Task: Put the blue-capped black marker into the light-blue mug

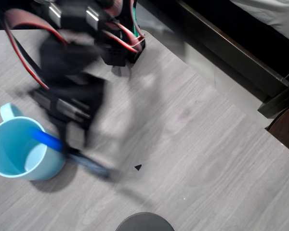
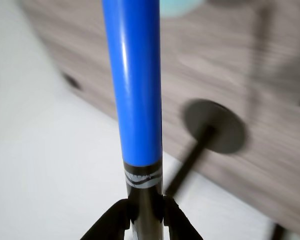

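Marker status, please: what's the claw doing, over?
Gripper shut on marker. Blue cap over the mug's rim in the overhead view, tip not down inside yet. Arm blurred, moving. Nothing in the way.

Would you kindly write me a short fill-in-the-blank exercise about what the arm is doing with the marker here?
1. The jaws are shut on the marker's ____ barrel.
2. The marker's cap is ____ in colour.
3. In the overhead view the cap end reaches over the rim of the ____.
4. The mug stands on a grey ____-grain table.

Missing words: black; blue; mug; wood
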`<state>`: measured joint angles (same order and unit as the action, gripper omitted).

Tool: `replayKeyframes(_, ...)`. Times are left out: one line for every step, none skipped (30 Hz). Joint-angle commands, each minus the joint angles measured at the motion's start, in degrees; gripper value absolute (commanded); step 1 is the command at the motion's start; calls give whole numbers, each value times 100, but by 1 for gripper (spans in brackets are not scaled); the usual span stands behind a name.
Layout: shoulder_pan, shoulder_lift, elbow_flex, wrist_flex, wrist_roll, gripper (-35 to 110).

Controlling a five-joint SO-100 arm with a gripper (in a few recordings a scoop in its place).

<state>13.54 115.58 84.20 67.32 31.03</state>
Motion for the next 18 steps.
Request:
replayKeyframes(694,615,1178,-826,580,0)
replayKeyframes(791,712,1433,-1020,703,0)
replayKeyframes(879,809,1688,-1248,809,0)
replayKeyframes(940,870,1872,-1415,861,0)
replayKeyframes(993,888,1995,-1521,932,0)
replayKeyframes(1028,888,2118,-1635,1011,0)
replayKeyframes(1072,879,2294,-1837,1099,0)
replayKeyframes(1107,853,2496,-2092,1178,0)
replayKeyframes(1143,809,2689,-2399,1230,0)
replayKeyframes(1160,738,2830,-2663,1274,0)
replayKeyframes(1160,633,2874,-2795,1318,0)
replayKeyframes(1169,536,2874,-2874,1371,0)
replayKeyframes(1160,475,2874,-2936,1406,0)
replayKeyframes(1143,439,2874,-3015,1424,0)
replayKeyframes(1116,404,2874,-3094,1441,0)
replayKeyframes(1099,387,2874,-3164,1477,0)
replayKeyframes(1081,369,2874,-3226,1494,0)
replayKeyframes(1063,352,2874,-3296,1494,0)
